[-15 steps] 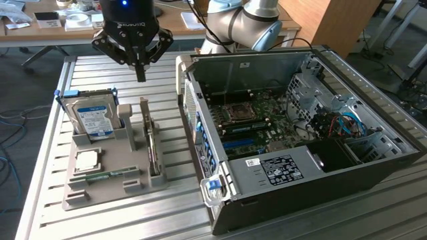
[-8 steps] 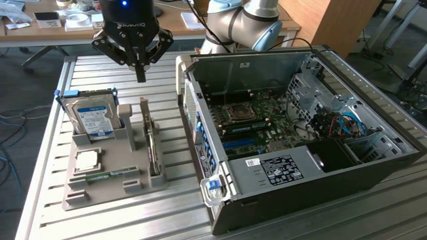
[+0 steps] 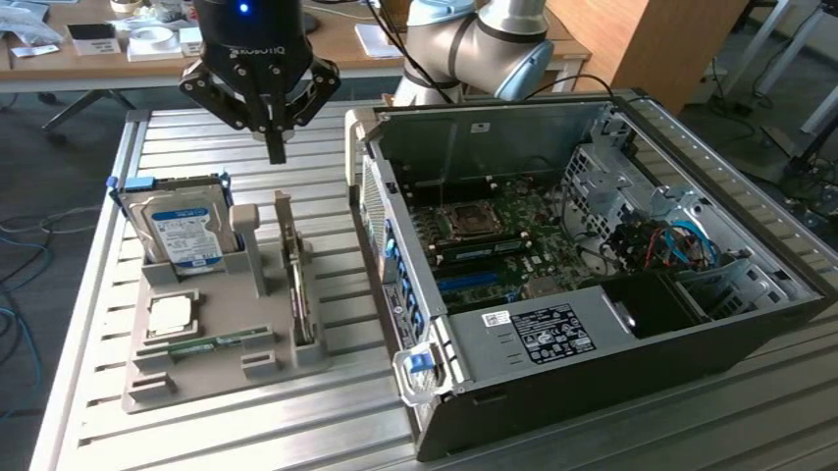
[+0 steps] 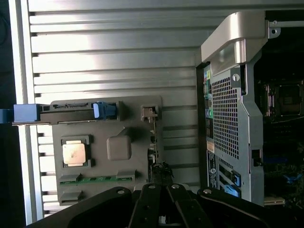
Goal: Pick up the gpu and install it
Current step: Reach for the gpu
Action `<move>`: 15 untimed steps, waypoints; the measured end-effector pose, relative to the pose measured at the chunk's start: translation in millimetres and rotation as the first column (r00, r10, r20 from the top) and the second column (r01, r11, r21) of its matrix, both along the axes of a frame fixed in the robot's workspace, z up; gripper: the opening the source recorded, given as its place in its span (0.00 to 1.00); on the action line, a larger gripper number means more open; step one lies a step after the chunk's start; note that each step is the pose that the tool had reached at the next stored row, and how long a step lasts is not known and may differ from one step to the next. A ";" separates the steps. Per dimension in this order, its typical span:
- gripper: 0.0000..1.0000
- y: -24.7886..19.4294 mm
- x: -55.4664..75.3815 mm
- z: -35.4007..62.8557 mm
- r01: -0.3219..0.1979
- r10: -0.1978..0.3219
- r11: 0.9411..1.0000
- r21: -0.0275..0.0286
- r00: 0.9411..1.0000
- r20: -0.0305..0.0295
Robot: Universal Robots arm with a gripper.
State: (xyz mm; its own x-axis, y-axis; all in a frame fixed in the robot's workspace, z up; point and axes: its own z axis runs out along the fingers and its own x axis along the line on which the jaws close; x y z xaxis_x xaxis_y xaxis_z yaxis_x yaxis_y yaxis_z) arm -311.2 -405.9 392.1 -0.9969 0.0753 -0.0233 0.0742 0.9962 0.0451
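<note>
Slotted aluminium table, a cluttered workbench behind it. On the table sit a grey parts tray toward the exterior view's left and an open computer case toward its right, motherboard exposed.

Tray contents:
- blue-labelled hard drive, standing on edge at the far end
- square processor chip, lying flat
- narrow green memory stick, lying flat near the front
- the gpu, on the side nearest the case

The gpu stands on its long edge in a slot, thin and dark. Its pale bracket rises at the far end. Nothing touches it and it has not been lifted.

One arm, one gripper. The jaws are clenched on nothing, fingers drawn together into a single point. It hangs clear above the gpu, near the middle of the card's length.

The relation that matters: the card's long axis runs from the bracket end, nearest me, toward the tray's near edge, roughly parallel to the case's perforated rear panel. From the fingertips the card lies below. The bracket is at the far end, and the body runs from it beneath the jaws toward the front. The wrist view gives the card as a thin edge-on line leading straight at the closed fingers, so the gripper looks lined up with the card's length, by my reading. A clear vertical gap separates tips and card.
</note>
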 end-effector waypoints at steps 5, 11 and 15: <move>0.11 -1.9 -0.2 0.0 0.000 0.000 1.000 0.000 1.000 0.000; 0.11 -5.2 -0.5 0.0 0.000 0.000 1.000 0.000 1.000 0.000; 0.11 -7.6 -0.7 0.0 0.000 0.000 1.000 0.000 1.000 0.000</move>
State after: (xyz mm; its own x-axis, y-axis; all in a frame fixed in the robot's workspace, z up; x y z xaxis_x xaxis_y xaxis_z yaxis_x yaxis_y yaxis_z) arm -311.9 -413.6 392.1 -0.9969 0.0753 -0.0232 0.0742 0.9962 0.0451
